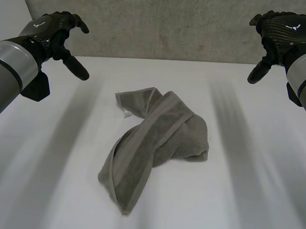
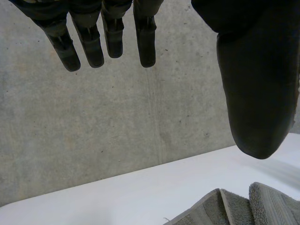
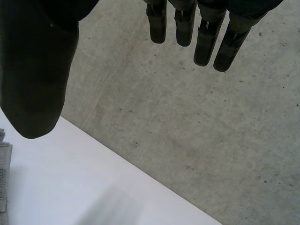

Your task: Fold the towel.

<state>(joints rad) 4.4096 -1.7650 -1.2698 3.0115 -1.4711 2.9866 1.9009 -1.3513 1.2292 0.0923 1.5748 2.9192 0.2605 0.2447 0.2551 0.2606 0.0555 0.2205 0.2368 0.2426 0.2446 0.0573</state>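
Observation:
A grey towel [image 1: 154,140] lies crumpled in a loose heap at the middle of the white table [image 1: 251,191]. My left hand [image 1: 57,35] hovers high over the table's far left, well clear of the towel, with fingers [image 2: 145,33] bent and the thumb spread. My right hand [image 1: 280,34] hangs over the far right, likewise open and empty, its fingers [image 3: 204,35] pointing at the wall. In the left wrist view a towel [image 2: 243,208] corner lies below the thumb. A thin strip of the towel [image 3: 3,178] edges the right wrist view.
A grey concrete wall [image 1: 173,23] stands right behind the table's far edge. White tabletop surrounds the towel on every side.

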